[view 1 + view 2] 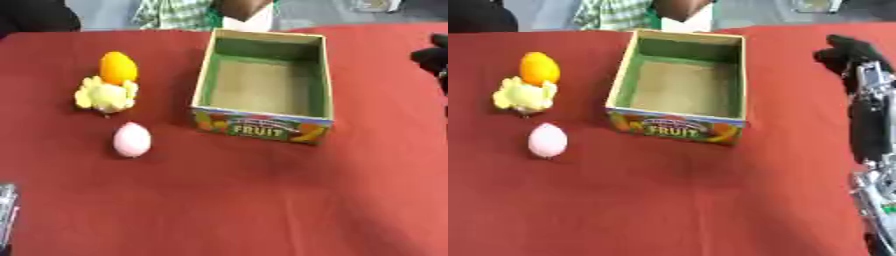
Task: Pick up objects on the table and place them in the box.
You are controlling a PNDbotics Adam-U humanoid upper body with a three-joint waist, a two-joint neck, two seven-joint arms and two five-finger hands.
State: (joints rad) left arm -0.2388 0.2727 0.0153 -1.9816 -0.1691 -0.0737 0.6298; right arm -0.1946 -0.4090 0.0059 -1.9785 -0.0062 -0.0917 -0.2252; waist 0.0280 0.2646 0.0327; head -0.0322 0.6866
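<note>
Red cloth covers the desk (pixel 262 200), and on it lie three loose things and one box (pixel 262 90). The orange fruit (pixel 117 67) sits at about ten o'clock from the middle of the desk, touching the pale yellow lumpy thing (pixel 105 96) just below it; the pink egg-shaped thing (pixel 131 139) lies apart from both, toward nine o'clock. None of the three is in the box, which stands to their right at about one o'clock, open at the top, its inner walls green and its floor bare brown card. Its near wall carries a band of fruit pictures with the word "FRUIT" in white letters; smaller writing above that word cannot be read.

Both arms show: a bit of the left one at the lower left edge, and the right hand (pixel 849 54), black, at about two o'clock near the desk's right edge, well apart from the box. Its fingers are bent inward and carry nothing. The right eye view shows the forearm with its silver parts running down the right edge; the left eye view catches only the fingertips.
</note>
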